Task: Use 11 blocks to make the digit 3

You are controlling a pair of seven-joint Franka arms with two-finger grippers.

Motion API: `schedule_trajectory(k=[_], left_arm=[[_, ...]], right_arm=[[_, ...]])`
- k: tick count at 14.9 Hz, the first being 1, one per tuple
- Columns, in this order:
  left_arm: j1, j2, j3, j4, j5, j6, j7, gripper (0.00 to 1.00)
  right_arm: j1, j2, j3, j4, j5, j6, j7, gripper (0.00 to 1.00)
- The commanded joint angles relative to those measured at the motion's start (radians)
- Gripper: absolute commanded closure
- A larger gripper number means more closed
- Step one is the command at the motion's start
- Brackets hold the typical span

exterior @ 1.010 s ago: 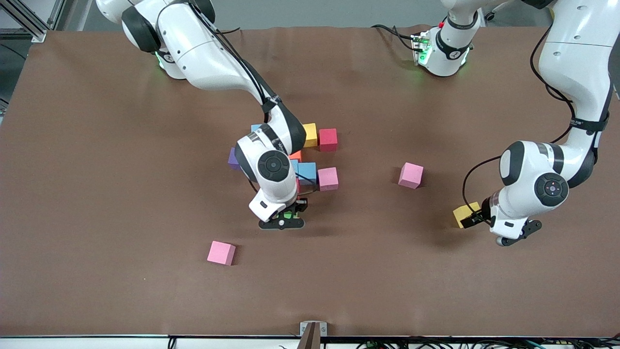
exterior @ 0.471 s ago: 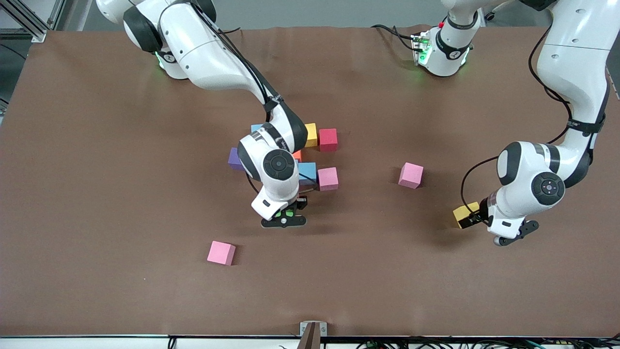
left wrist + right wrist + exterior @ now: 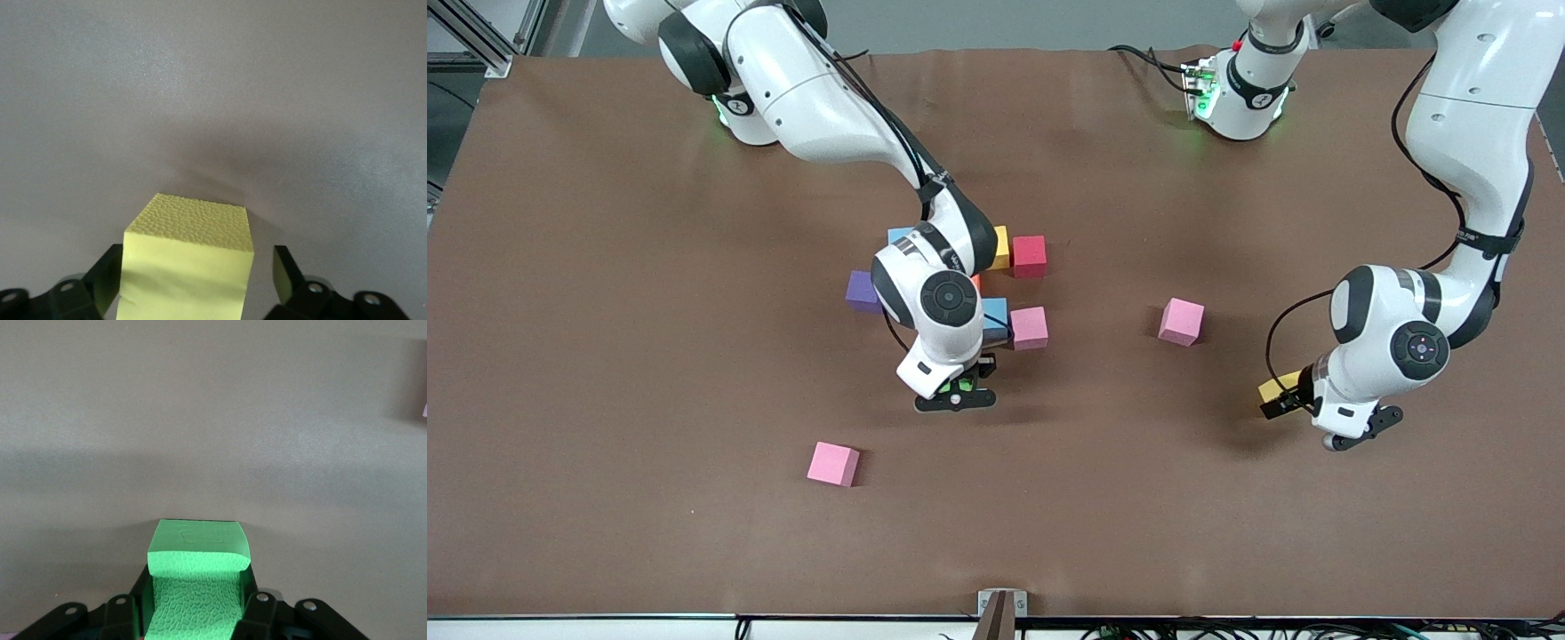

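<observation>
My left gripper (image 3: 1282,397) stands open around a yellow block (image 3: 1274,388) that rests on the table at the left arm's end. In the left wrist view the yellow block (image 3: 189,257) sits between the fingers, with a gap at one finger (image 3: 285,270). My right gripper (image 3: 958,388) is shut on a green block (image 3: 197,560) and holds it just over the table beside the cluster. That cluster includes purple (image 3: 863,291), blue (image 3: 993,317), pink (image 3: 1029,327), red (image 3: 1029,256) and yellow (image 3: 1000,247) blocks. The right arm hides part of it.
One loose pink block (image 3: 1181,321) lies between the cluster and the left gripper. Another pink block (image 3: 833,464) lies nearer the front camera, toward the right arm's end. The brown table (image 3: 605,356) spreads bare around them.
The left gripper has slid over the yellow block, which now shows less in the front view. The right gripper has shifted slightly toward the left arm's end with the green block.
</observation>
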State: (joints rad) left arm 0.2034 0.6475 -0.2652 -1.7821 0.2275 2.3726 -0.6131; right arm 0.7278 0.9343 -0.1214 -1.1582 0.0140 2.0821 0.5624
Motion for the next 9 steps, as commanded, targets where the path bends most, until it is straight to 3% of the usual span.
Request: schedule_trajectory(k=[1,3,9], left_arm=[[0.011,0.0,-0.011,-0.003,-0.005,0.014,0.009,0.43],[0.005,-0.002,-0.011,0.003,-0.007,0.014,-0.002,0.57],[-0.039,-0.005,-0.012,0.056,-0.007,0.007,-0.271,0.58]], right_arm=[[0.002,0.04,0.002,0.089,-0.012,-0.06,-0.004,0.73],[0.002,0.049,0.003,0.106,-0.012,-0.063,-0.006,0.73],[0.002,0.049,0.005,0.106,-0.011,-0.065,-0.019,0.73]])
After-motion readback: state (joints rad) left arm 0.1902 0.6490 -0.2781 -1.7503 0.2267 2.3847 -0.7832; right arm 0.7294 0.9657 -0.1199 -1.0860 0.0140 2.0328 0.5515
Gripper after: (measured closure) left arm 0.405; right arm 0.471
